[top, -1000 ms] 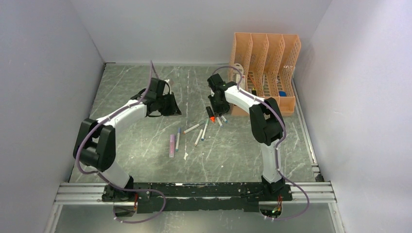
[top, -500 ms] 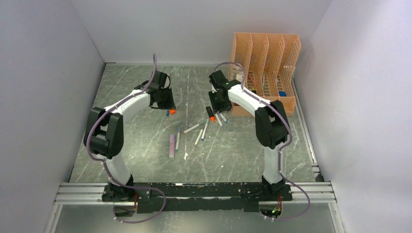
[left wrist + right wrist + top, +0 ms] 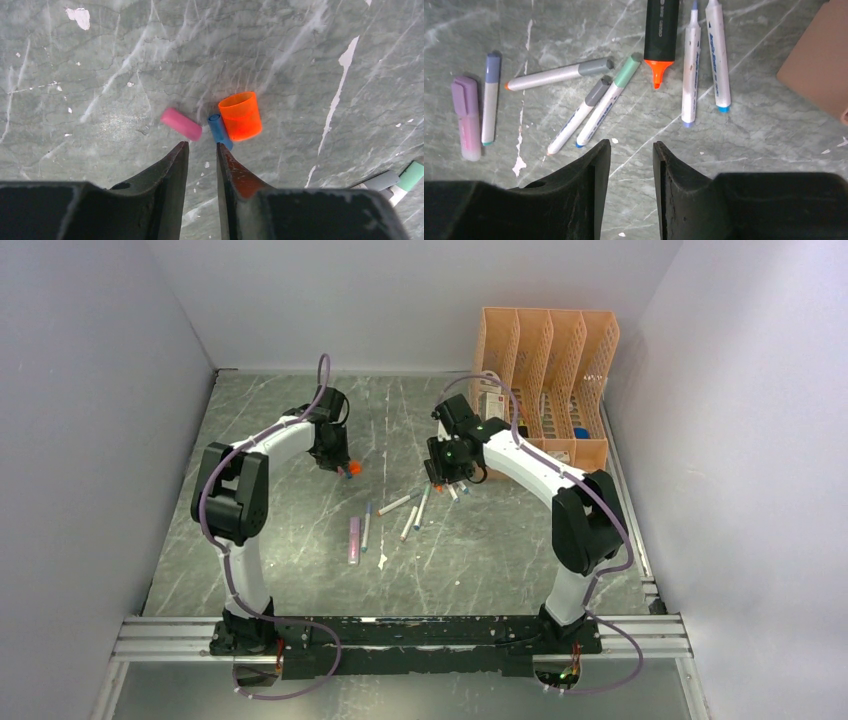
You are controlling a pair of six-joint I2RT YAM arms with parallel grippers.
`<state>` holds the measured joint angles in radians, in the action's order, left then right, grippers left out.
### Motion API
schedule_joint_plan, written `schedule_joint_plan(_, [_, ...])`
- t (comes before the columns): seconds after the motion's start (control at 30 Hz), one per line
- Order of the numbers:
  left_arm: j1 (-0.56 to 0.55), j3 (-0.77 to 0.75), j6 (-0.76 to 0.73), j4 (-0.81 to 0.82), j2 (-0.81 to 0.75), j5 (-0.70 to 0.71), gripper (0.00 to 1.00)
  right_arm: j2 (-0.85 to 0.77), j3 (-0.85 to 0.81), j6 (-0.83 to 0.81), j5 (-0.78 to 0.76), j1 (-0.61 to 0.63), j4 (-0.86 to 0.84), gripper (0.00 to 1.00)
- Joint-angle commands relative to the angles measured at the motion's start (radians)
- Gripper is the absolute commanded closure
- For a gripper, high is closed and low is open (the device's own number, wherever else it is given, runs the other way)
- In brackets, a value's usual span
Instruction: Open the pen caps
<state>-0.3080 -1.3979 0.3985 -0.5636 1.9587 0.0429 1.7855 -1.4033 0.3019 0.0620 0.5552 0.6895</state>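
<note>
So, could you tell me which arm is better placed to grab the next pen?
Right: the right gripper hangs empty over the slim white markers; the left gripper sits by the loose orange plastic cap.

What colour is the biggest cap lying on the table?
Bright orange. The big cap shows best in the left wrist view.

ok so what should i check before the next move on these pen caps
1. left tool empty, jaws apart: ok
2. right tool empty, jaws apart: ok
3. orange cap, blue cap, pink cap off, lying loose: ok
4. black marker uncapped, orange tip bare: ok
5. purple highlighter uncapped: not ok, cap on
6. white pens all uncapped: not ok, some caps on
</note>
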Motion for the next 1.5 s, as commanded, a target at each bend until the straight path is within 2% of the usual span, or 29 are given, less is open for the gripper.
schedule_joint_plan(0.0, [0.007,-0.024,-0.017,-0.02,0.012,0.023,0.62,-0.031,0.027,0.016,0.02,0.006,-0.026,0.63])
schedule_joint_plan(0.37, [0.006,-0.016,-0.014,-0.033,-0.044,-0.044,0.53,-0.004,0.088,0.057,0.029,0.031,-0.057,0.62])
schedule_joint_plan(0.4, [0.005,-0.015,-0.011,-0.037,-0.062,-0.057,0.51,0.004,0.089,0.061,0.025,0.037,-0.057,0.61])
schedule_joint_plan(0.5, [0.001,-0.007,-0.009,-0.052,-0.12,-0.091,0.35,0.029,0.086,0.073,0.013,0.055,-0.062,0.59])
schedule_joint_plan(0.63, [-0.002,0.008,-0.006,-0.068,-0.201,-0.128,0.3,0.069,0.068,0.09,-0.014,0.075,-0.056,0.58])
schedule_joint_plan(0.73, [-0.004,0.029,0.002,-0.069,-0.26,-0.161,0.15,0.111,0.046,0.1,-0.043,0.088,-0.048,0.58])
schedule_joint_plan(1.07, [-0.009,0.109,-0.004,-0.066,-0.398,-0.216,0.12,0.227,-0.052,0.135,-0.137,0.12,-0.013,0.58])
schedule_joint_plan(1.47, [-0.009,0.165,-0.018,-0.045,-0.447,-0.246,0.12,0.298,-0.086,0.162,-0.19,0.173,0.025,0.6])
